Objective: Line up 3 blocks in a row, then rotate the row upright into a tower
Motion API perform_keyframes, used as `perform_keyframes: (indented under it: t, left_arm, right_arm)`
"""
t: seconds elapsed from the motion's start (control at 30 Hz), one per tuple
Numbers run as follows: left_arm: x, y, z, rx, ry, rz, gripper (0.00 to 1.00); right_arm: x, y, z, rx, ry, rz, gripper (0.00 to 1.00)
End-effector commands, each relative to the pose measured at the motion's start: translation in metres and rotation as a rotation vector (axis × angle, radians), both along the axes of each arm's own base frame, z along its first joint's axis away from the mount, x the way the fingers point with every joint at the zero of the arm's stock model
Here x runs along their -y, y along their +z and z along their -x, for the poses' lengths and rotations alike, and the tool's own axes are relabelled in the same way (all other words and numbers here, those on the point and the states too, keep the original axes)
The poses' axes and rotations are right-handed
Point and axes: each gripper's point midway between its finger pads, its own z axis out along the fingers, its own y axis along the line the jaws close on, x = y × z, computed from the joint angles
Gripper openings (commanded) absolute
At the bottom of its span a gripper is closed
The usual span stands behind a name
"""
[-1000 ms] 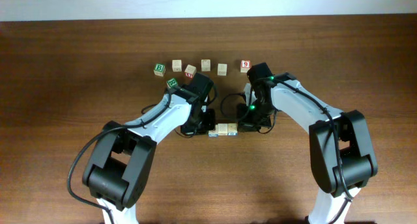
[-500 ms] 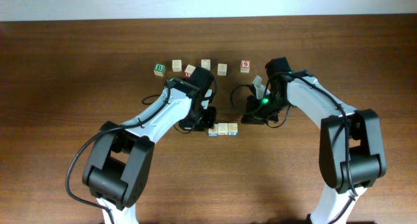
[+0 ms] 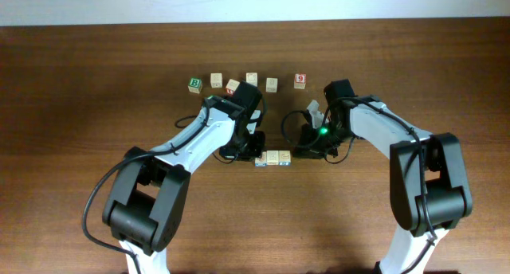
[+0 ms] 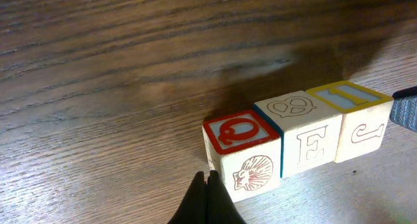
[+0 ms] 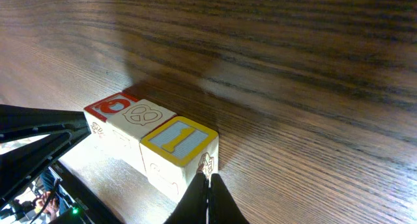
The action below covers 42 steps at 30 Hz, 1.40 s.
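Both my pincers are closed and empty: left pincer (image 4: 208, 188) at nine o'clock of the three blocks (image 3: 277, 158), right pincer (image 5: 210, 185) at three. They sit in a tidy mid-table row, so I judge the rotating is nearly done.

A: What lies toward the far side of the counter (image 3: 80, 107)?
B: A loose row of small cubes. Leftmost is the green B cube (image 3: 194, 84), and rightmost is the red 9 cube (image 3: 300, 80).
A: And between them?
B: A red-marked cube (image 3: 232, 86) and three pale cubes (image 3: 216, 80), all apart; their print is too small to read.
A: Behind the row?
B: A pale strip (image 3: 255, 3) along the top edge.
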Motion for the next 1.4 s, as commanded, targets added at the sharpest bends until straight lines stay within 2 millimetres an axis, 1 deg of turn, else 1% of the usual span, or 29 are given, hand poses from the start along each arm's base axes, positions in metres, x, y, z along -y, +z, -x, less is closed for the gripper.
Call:
perform_keyframes:
  t: [0.0,0.03,0.2,0.33,0.4,0.43,0.5,0.57,0.63,0.73,1.37]
  left_arm:
    - [0.007,-0.002,-0.002,-0.009,-0.019,0.046,0.00]
    - [0.010,-0.001,-0.002,-0.010,-0.025,0.062,0.00]
    - [0.011,-0.001,-0.002,-0.010,-0.031,0.066,0.00]
    - [0.011,-0.001,-0.002,-0.010,-0.032,0.066,0.00]
    - [0.011,-0.001,-0.002,-0.010,-0.031,0.065,0.00]
    - [0.011,-0.001,-0.002,-0.010,-0.032,0.065,0.00]
    - [0.011,-0.001,-0.002,-0.010,-0.032,0.065,0.00]
    - [0.011,-0.001,-0.002,-0.010,-0.032,0.065,0.00]
    - [0.010,-0.001,-0.002,-0.008,-0.031,0.063,0.00]
    - [0.010,-0.001,-0.002,-0.008,-0.031,0.063,0.00]
    - [0.010,-0.001,-0.002,-0.008,-0.031,0.063,0.00]
  right_arm:
    - [-0.004,-0.003,0.006,-0.021,0.013,-0.020,0.05]
    - [-0.004,-0.003,0.007,-0.025,0.013,-0.020,0.05]
    - [-0.003,-0.003,0.012,-0.053,0.007,-0.014,0.05]
    - [-0.003,-0.009,0.017,-0.073,-0.013,-0.027,0.04]
    - [0.003,-0.009,0.015,-0.080,-0.039,-0.049,0.05]
    - [0.007,-0.008,0.012,-0.078,-0.056,-0.067,0.05]
    - [0.006,-0.003,0.011,-0.062,-0.050,-0.135,0.04]
    - [0.003,-0.006,0.013,-0.054,-0.050,-0.161,0.05]
    - [0.000,-0.008,0.016,-0.044,-0.060,-0.223,0.04]
    - [0.006,-0.009,0.016,-0.039,-0.089,-0.272,0.04]
    - [0.005,-0.008,0.016,-0.031,-0.085,-0.280,0.04]
